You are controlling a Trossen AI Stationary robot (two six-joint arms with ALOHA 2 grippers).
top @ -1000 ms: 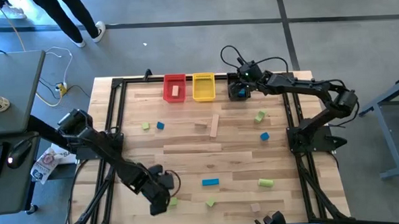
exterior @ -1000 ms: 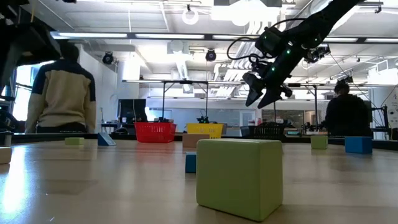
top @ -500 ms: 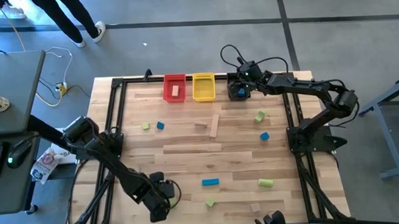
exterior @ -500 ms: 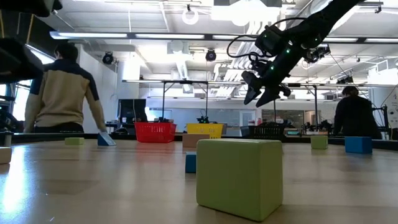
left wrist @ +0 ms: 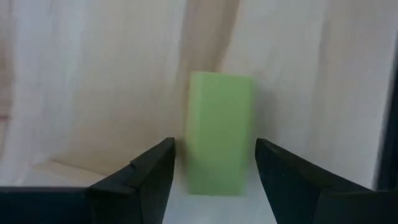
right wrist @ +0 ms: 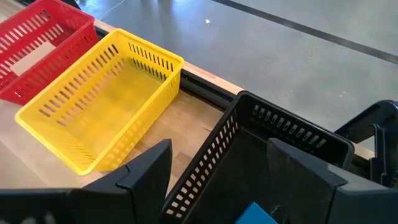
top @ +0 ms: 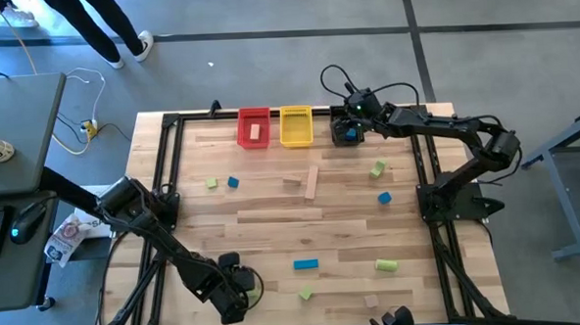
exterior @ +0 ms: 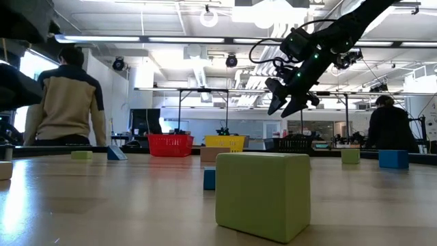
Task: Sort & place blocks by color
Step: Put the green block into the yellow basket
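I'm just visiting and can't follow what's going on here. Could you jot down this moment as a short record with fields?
Job: sorting small blocks by colour into bins
Left gripper: open, low at the table's near left corner, fingers either side of a green block, not yet closed on it
Right gripper: open, above the black bin
Black bin contents: something blue
Red bin: one pale wooden block inside
Yellow bin: no blocks seen inside
Table: blue, green and wooden blocks lying scattered
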